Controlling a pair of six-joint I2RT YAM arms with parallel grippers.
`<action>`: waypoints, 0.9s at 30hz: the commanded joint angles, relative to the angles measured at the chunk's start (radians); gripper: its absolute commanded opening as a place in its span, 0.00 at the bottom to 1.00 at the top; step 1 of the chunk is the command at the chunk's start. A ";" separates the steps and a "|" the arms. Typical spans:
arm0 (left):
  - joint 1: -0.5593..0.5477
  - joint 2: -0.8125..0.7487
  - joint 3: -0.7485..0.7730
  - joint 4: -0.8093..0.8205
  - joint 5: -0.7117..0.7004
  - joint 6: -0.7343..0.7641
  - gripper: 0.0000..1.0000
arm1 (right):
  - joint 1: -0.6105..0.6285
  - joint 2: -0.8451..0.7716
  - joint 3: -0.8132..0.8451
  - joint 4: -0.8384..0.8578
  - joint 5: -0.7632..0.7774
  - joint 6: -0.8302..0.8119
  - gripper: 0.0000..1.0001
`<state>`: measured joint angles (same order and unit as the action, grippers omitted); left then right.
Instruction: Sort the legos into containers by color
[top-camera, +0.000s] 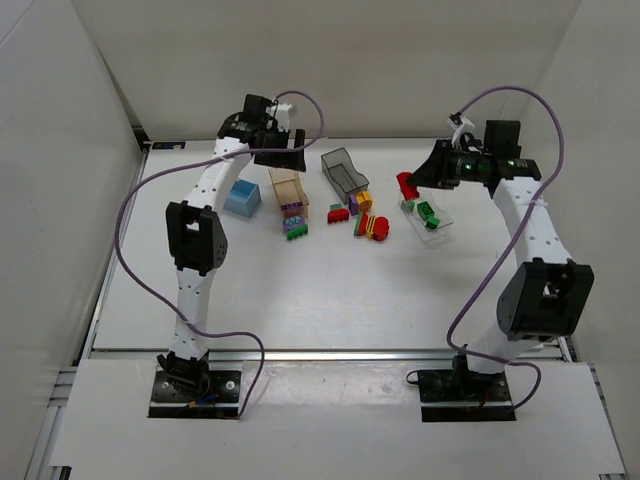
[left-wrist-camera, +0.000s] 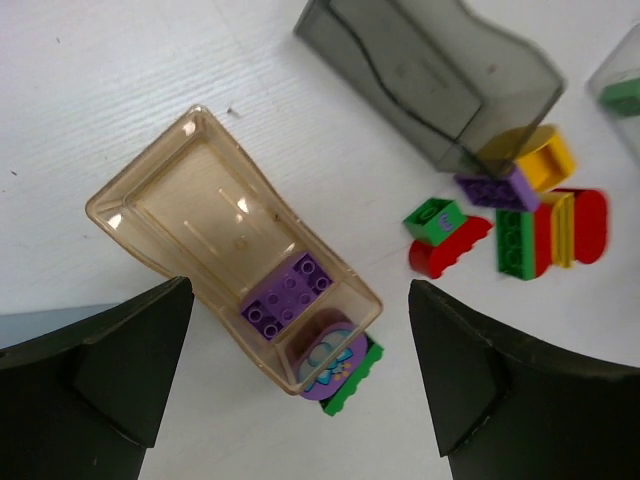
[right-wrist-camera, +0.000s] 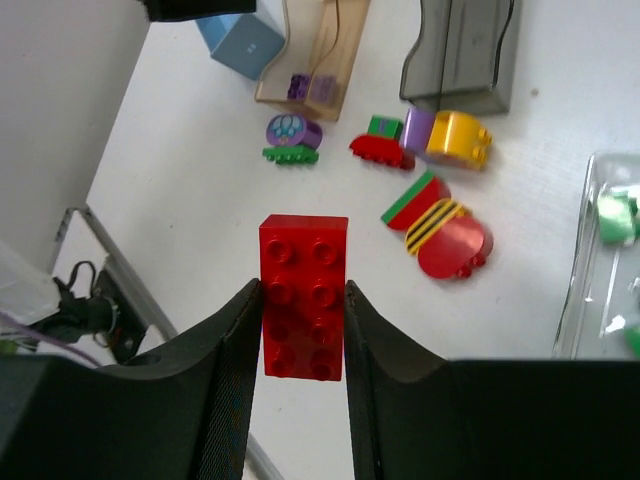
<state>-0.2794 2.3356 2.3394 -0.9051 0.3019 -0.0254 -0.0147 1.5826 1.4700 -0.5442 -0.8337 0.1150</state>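
The left jaws are hanging wide apart. Their matte black wedge-shaped fingers (left-wrist-camera: 110, 380) are flanking the translucent tan-orange rectangular plastic bin (left-wrist-camera: 180, 205), which is lying on the white, faintly grained worktop (top-camera: 300, 290). In the left wrist view, a studded purple plastic brick (left-wrist-camera: 288, 297) is sitting inside that bin at its 5 o'clock end. Just outside that end, a round purple piece on a scalloped green base (left-wrist-camera: 330, 370) is resting.

At 2 o'clock from the tan bin, the dark smoky grey bin (left-wrist-camera: 420, 70) is lying, with a purple brick joined to a glossy yellow curved piece (left-wrist-camera: 530, 170) at its mouth. At 6 o'clock of those, a green brick on a red scalloped piece (left-wrist-camera: 440, 235) and a green, red and yellow-striped clump (left-wrist-camera: 555, 235) are lying close together.

The right jaws are clamping the long sides of a glossy red eight-stud brick (right-wrist-camera: 303, 250). In the top view they are holding it above the worktop at 11 o'clock of the clear colourless bin (right-wrist-camera: 585, 290), where green bricks (top-camera: 428, 212) are lying. The opaque light blue bin (top-camera: 242, 198) is sitting at 9 o'clock of the tan one.
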 joint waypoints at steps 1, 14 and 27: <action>0.032 -0.137 0.089 0.023 0.074 -0.073 0.99 | 0.068 0.089 0.131 0.015 0.091 -0.055 0.00; 0.138 -0.470 -0.147 0.014 0.148 -0.048 0.99 | 0.251 0.640 0.682 0.000 0.245 -0.057 0.00; 0.224 -0.562 -0.279 -0.002 0.209 -0.044 1.00 | 0.305 0.905 0.972 -0.045 0.450 -0.089 0.12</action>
<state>-0.0654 1.8267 2.0621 -0.8982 0.4808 -0.0750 0.2768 2.4805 2.3741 -0.5873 -0.4507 0.0463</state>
